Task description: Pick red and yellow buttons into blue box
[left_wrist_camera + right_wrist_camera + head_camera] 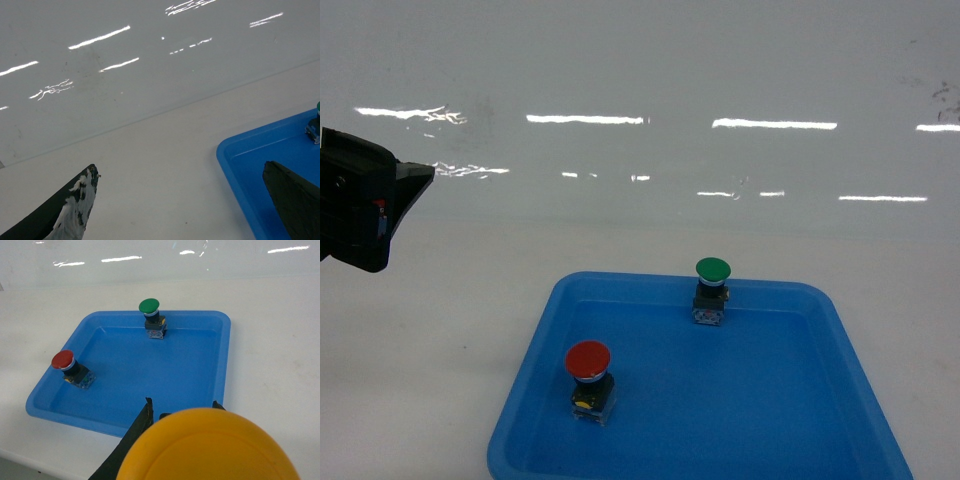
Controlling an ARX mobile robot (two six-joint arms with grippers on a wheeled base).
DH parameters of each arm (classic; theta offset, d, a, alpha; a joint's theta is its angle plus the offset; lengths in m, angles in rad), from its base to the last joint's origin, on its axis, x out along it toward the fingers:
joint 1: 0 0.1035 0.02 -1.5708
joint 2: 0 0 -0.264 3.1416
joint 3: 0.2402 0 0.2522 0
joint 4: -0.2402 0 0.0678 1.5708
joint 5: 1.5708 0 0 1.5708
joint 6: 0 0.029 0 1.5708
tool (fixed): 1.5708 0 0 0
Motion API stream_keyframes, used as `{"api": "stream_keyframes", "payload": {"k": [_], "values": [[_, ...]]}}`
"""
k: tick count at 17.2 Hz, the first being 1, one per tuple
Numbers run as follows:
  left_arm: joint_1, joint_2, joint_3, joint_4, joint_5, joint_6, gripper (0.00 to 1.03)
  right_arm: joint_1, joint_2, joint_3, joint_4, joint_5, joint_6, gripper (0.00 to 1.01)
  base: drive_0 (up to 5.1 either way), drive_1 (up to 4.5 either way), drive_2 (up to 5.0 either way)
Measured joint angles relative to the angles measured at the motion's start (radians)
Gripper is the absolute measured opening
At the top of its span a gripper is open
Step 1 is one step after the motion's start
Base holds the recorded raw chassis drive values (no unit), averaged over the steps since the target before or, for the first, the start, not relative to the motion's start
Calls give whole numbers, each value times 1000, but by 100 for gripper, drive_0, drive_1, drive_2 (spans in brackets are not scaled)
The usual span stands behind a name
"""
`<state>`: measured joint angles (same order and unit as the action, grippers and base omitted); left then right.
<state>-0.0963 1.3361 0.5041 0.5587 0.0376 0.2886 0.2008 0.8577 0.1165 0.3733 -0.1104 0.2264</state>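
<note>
Red-capped mushroom push-button on its black-and-clear base: standing upright in the near-left part of the shallow blue plastic tray with rounded corners, close to the left wall; in my right wrist view it leans a little
Yellow round cap of the second push-button: fills the bottom of my right wrist view, right against the camera, raised over the tray's near edge; its base is hidden from me
My right gripper: two dark fingertips show just behind the yellow cap, one on either side, so it seems clamped on that button; it does not appear in the head view
My left gripper: jaws spread wide with nothing between them, over the white tabletop just left of the tray's corner; one finger carries scuffed white padding, the other is plain black
Left arm's black housing: at the left edge of the head view, well apart from the tray
Green-capped push-button of the same build: upright against the tray's far wall, well apart from the red one
Blue crate: this is the shallow blue tray; all three of my views show it
</note>
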Motion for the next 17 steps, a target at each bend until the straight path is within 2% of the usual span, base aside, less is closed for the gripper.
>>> {"api": "stream_keyframes", "payload": {"k": [2,5,6,7,9,12,13,17], "values": [[-8,0,6,-31,5,0,98,0,0,0,0,0,0,28,0,0,0],[-50,37,73,-166,20,3,98,0,0,0,0,0,-2,28,0,0,0],[-89,89,141,-253,19,20,98,0,0,0,0,0,-3,28,0,0,0],[-129,166,245,-397,18,52,98,0,0,0,0,0,-3,28,0,0,0],[-162,223,349,-531,13,69,98,0,0,0,0,0,-3,28,0,0,0],[-210,302,484,-687,0,123,98,0,0,0,0,0,-3,28,0,0,0],[-225,335,519,-705,-10,147,98,0,0,0,0,0,-3,28,0,0,0],[-239,373,537,-691,-19,171,98,0,0,0,0,0,-3,28,0,0,0]]}}
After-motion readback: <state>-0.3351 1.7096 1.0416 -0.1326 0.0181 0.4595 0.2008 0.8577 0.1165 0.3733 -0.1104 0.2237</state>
